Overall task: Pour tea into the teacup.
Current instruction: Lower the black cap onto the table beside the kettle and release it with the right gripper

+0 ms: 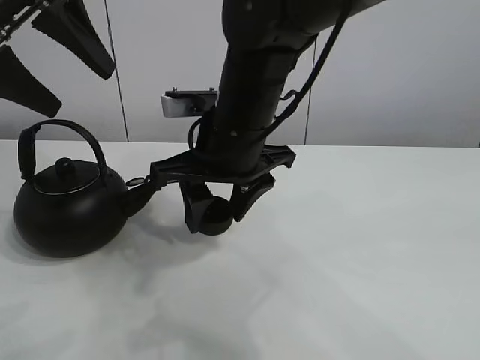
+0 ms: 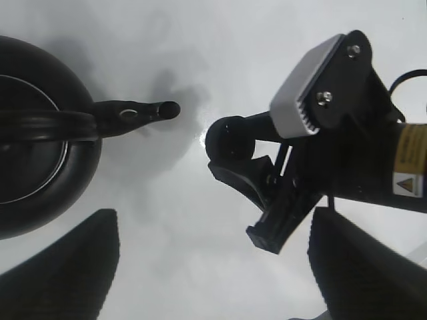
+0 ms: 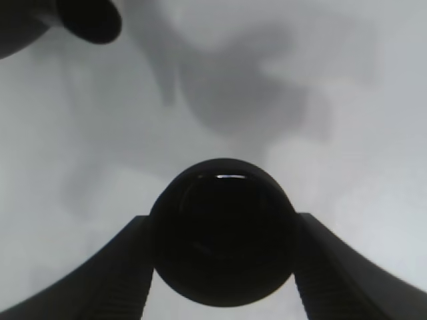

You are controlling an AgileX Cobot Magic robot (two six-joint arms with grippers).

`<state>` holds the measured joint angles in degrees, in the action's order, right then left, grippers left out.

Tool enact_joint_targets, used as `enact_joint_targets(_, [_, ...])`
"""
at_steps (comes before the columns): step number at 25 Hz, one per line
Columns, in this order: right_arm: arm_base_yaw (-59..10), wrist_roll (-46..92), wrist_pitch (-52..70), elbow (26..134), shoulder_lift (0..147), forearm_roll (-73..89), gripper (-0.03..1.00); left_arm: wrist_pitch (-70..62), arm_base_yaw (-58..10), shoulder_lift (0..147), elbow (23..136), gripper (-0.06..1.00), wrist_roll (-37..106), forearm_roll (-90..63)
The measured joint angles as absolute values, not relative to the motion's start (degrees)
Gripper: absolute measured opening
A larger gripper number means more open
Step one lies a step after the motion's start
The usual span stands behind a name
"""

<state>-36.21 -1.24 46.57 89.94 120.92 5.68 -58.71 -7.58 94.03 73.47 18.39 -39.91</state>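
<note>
The teacup (image 1: 215, 217) is a tiny round black bowl held a little above the table, just right of the kettle's spout (image 1: 141, 196). My right gripper (image 1: 217, 208) reaches in from above and is shut on it, one finger against each side; in the right wrist view the teacup (image 3: 223, 240) fills the gap between the fingers (image 3: 113, 270). The big black kettle (image 1: 67, 210) with its arched handle stands at the left. High above it, my left gripper (image 1: 82, 92) hangs open and holds nothing. Its wrist view shows the kettle (image 2: 33, 160), spout (image 2: 137, 112) and teacup (image 2: 228, 137) from above.
The white table (image 1: 360, 255) spreads out to the right and toward the front. A pale panelled wall (image 1: 405, 75) stands behind its far edge. The right arm's thick black forearm (image 1: 251, 82) slants over the middle of the table.
</note>
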Motion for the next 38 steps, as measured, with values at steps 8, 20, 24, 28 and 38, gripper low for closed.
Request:
enact_joint_targets(8, [-36.2,-2.2,50.1,97.2,127.1,0.9,0.41,-58.7,-7.6,94.0,73.5,0.57,18.4,-39.9])
enact_joint_targets(20, [-36.2,-4.3,48.1,97.6,130.2,1.3,0.41,-58.7,-7.6,94.0,73.5,0.57,18.4,-40.0])
enact_joint_targets(24, [-36.2,-4.3,48.1,97.6,130.2,1.6,0.41,-58.7,-7.6,94.0,73.5,0.57,18.4,-40.0])
enact_joint_targets(28, [-36.2,-4.3,48.1,97.6,130.0,2.0,0.46,-58.7,-7.6,94.0,73.5,0.57,18.4,-40.0])
enact_joint_targets(38, [-36.1,-4.6,49.0,97.6,126.7,0.0,0.5,-58.7,-7.6,94.0,73.5,0.57,18.4,-40.0])
